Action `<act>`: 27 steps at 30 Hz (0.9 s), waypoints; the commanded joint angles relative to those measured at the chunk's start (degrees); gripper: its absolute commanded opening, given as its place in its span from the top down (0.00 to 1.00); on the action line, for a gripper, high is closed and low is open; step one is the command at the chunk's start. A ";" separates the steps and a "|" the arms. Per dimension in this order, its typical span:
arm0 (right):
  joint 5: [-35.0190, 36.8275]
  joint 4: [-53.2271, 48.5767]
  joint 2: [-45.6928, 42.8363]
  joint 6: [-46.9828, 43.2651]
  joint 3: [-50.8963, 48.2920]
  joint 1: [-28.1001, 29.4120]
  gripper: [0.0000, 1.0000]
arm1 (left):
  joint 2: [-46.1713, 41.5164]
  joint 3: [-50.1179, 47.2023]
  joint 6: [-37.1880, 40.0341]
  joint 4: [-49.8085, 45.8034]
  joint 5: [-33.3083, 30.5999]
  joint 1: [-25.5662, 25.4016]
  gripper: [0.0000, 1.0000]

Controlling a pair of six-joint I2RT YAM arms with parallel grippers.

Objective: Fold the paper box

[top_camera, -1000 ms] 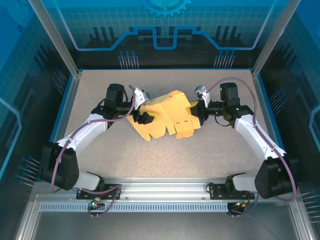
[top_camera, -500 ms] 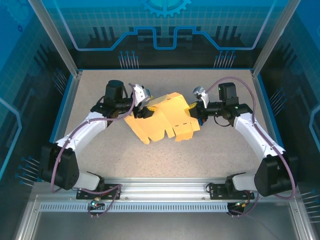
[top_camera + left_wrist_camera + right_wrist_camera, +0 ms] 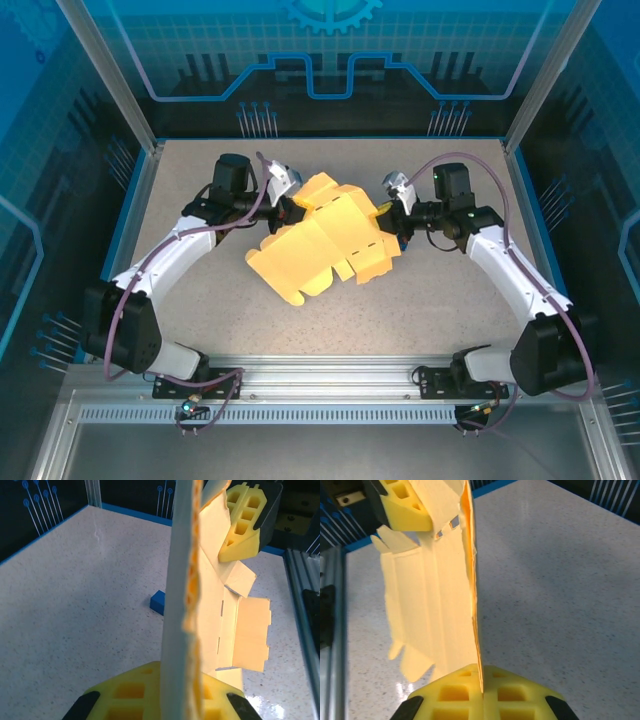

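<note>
The paper box is a pale yellow die-cut sheet with flaps, held up off the table between both arms at the middle. My left gripper is shut on its upper left edge. My right gripper is shut on its right edge. In the left wrist view the paper box runs edge-on up from my left gripper, with the right gripper's fingers clamped at the far end. In the right wrist view the paper box rises from my right gripper toward the left gripper's fingers.
A tiny blue object lies on the speckled table under the sheet. Blue walls border the table on the left, right and far sides. A metal rail with the arm bases runs along the near edge.
My left gripper has shut on the sheet's upper left edge and shifted slightly away. The sheet has swung, its lower left flaps spreading out to the left. The right gripper keeps its grip.
</note>
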 commanded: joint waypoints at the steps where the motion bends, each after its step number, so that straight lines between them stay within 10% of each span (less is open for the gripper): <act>1: 9.29 2.90 -2.99 1.10 0.26 2.72 0.95 | -0.08 2.30 -9.51 -0.86 0.31 0.03 1.00; 13: 56.14 13.77 -3.43 -2.94 -3.28 21.48 0.95 | 0.53 2.19 -30.29 1.63 -1.20 -0.02 1.00; 27: 73.34 26.07 2.55 -10.78 -8.87 30.37 0.95 | 3.66 0.39 -39.53 5.94 -2.24 0.07 1.00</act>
